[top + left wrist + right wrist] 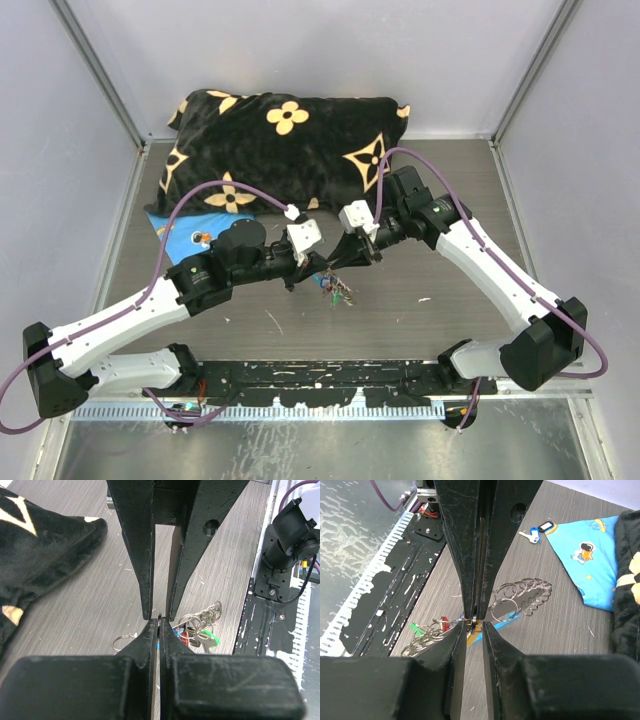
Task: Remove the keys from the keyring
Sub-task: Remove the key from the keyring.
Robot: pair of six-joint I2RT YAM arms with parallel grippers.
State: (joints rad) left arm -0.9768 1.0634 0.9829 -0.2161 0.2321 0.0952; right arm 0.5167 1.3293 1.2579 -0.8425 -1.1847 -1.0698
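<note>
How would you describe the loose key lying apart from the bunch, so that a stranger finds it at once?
Start at the black flowered pillow, then the bright blue cloth beside it. Just off the cloth's corner lies the single key with a blue tag, next to a black tag on bare table, unlike the ringed bunch.

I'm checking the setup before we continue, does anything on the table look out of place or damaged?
One blue key lies loose beside the blue cloth, apart from the bunch between the grippers. The black strip along the near edge is scuffed white.

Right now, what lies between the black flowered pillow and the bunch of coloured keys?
Bare grey table, in the left wrist view, between black flowered pillow and bunch of coloured keys.
</note>
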